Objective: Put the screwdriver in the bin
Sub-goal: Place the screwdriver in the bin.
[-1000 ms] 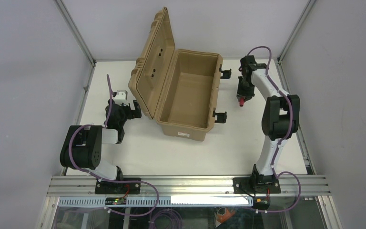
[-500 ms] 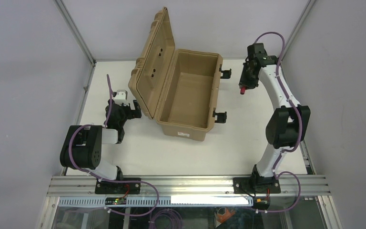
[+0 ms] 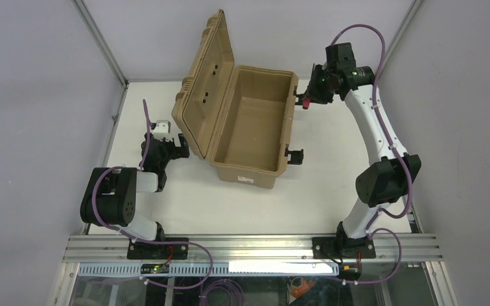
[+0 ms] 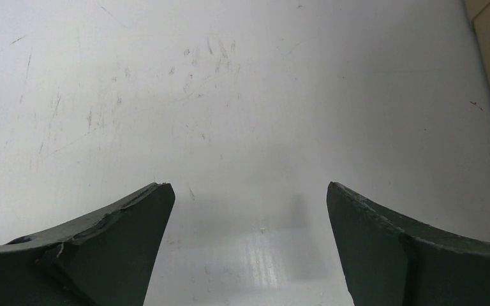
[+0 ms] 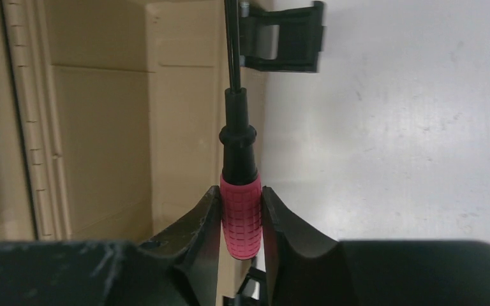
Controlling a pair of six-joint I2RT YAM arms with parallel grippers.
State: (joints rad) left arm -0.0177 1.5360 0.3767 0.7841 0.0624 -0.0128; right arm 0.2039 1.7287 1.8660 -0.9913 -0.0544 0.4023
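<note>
Site: I read it as a robotics lab test cell | seen: white tabletop [image 3: 332, 185], aluminium rail [image 3: 255, 245], metal corner post [image 3: 100, 41], plain grey panel walls [image 3: 32, 95], purple cables [image 3: 357, 26]

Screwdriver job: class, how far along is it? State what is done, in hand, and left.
Done: the bin stands with its lid open, and the screwdriver is off the table, its red handle clamped in the right arm's jaws. In hand: it is held beside the bin's rim, near the far latch. Left: carry it over the cavity and release. The left arm's jaws stand open over the table.
</note>
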